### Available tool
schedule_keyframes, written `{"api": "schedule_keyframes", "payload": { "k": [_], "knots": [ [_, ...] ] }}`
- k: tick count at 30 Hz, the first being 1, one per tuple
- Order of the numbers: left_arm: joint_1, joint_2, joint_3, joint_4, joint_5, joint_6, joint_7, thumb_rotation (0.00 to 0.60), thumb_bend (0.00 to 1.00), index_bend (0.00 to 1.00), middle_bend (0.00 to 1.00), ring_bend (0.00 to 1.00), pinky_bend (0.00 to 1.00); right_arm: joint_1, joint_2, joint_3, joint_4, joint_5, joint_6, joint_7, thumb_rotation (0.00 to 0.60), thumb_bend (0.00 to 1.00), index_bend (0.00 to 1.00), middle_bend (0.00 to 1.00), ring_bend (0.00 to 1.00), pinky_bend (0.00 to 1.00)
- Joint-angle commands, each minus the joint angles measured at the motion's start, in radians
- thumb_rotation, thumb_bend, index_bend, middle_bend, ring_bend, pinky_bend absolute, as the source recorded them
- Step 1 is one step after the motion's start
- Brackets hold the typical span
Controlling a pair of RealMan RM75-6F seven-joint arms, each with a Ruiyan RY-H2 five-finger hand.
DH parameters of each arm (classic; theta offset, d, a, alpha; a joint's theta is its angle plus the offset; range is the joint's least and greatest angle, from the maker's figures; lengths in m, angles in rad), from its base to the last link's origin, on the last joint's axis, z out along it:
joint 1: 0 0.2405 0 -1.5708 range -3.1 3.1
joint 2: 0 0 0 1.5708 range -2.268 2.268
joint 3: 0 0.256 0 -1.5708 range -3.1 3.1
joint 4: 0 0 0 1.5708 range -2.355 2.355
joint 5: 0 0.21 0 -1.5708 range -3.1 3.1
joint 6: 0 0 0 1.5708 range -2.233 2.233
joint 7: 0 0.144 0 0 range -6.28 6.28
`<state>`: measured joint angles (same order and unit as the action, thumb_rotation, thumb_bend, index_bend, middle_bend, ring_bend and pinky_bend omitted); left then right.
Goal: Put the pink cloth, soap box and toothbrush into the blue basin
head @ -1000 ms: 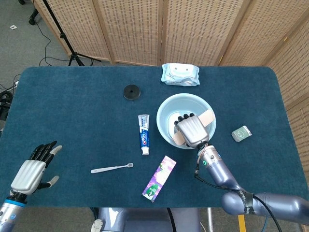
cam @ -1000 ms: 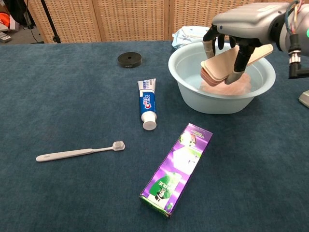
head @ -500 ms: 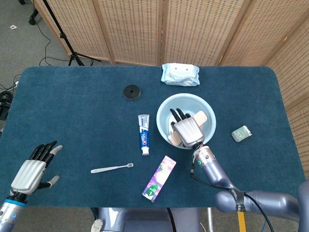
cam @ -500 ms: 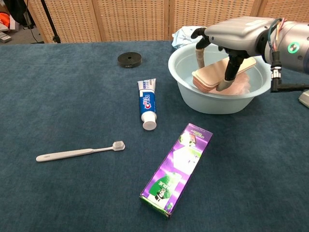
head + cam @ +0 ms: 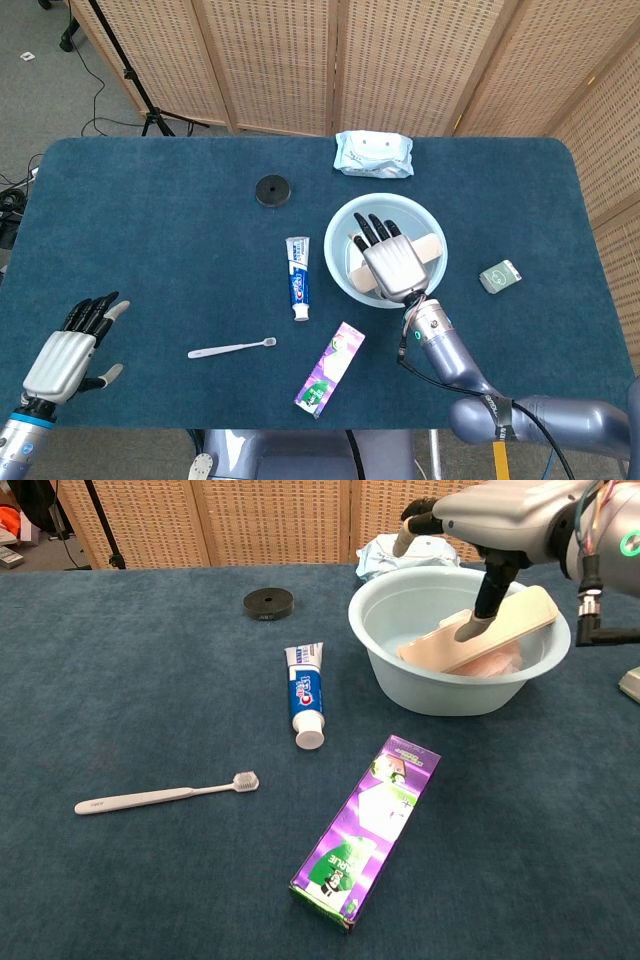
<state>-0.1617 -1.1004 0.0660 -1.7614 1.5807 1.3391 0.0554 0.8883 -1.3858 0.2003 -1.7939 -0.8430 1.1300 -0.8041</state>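
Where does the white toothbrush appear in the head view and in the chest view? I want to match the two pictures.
Head view: the toothbrush lies lower left of centre on the table, bristles pointing right.
Chest view: the toothbrush lies at lower left, bristles also to the right.
Shared landmark: the toothpaste tube, just up and right of the bristle end in both views.

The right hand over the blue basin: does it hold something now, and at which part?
Nothing is held. The right hand is open above the beige rectangular soap box, which lies tilted in the light blue plastic basin.
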Motion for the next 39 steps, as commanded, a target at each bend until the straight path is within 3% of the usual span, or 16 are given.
{"api": "schedule_keyframes", "payload": {
  "k": [1, 7, 16, 25, 39],
  "knots": [
    [0.0, 0.001, -0.001, 0.0, 0.0, 0.001, -0.001, 0.6, 0.24, 0.0, 0.0, 0.0, 0.0, -0.013, 0.039, -0.009, -0.036, 0.014, 0.017, -0.014, 0.6, 0.1, 0.16, 0.0, 0.0, 0.15],
    [0.0, 0.0, -0.002, 0.0, -0.005, -0.001, 0.006, 0.6, 0.24, 0.0, 0.0, 0.0, 0.0, -0.076, 0.148, -0.059, -0.154, -0.001, 0.075, -0.017, 0.6, 0.1, 0.16, 0.0, 0.0, 0.15],
    [0.001, -0.01, 0.005, -0.005, 0.002, -0.003, 0.038, 0.6, 0.24, 0.0, 0.0, 0.0, 0.0, -0.251, 0.257, -0.209, -0.28, -0.231, 0.175, 0.102, 0.6, 0.1, 0.16, 0.0, 0.0, 0.15],
    [0.001, -0.016, 0.009, -0.007, 0.002, -0.011, 0.053, 0.6, 0.24, 0.0, 0.0, 0.0, 0.0, -0.378, 0.236, -0.313, -0.232, -0.355, 0.193, 0.197, 0.6, 0.1, 0.16, 0.0, 0.0, 0.15],
    [-0.001, -0.02, 0.013, -0.016, -0.006, -0.023, 0.067, 0.6, 0.24, 0.0, 0.0, 0.0, 0.0, -0.525, 0.182, -0.372, -0.115, -0.49, 0.239, 0.302, 0.6, 0.1, 0.18, 0.0, 0.0, 0.15]
  ]
}}
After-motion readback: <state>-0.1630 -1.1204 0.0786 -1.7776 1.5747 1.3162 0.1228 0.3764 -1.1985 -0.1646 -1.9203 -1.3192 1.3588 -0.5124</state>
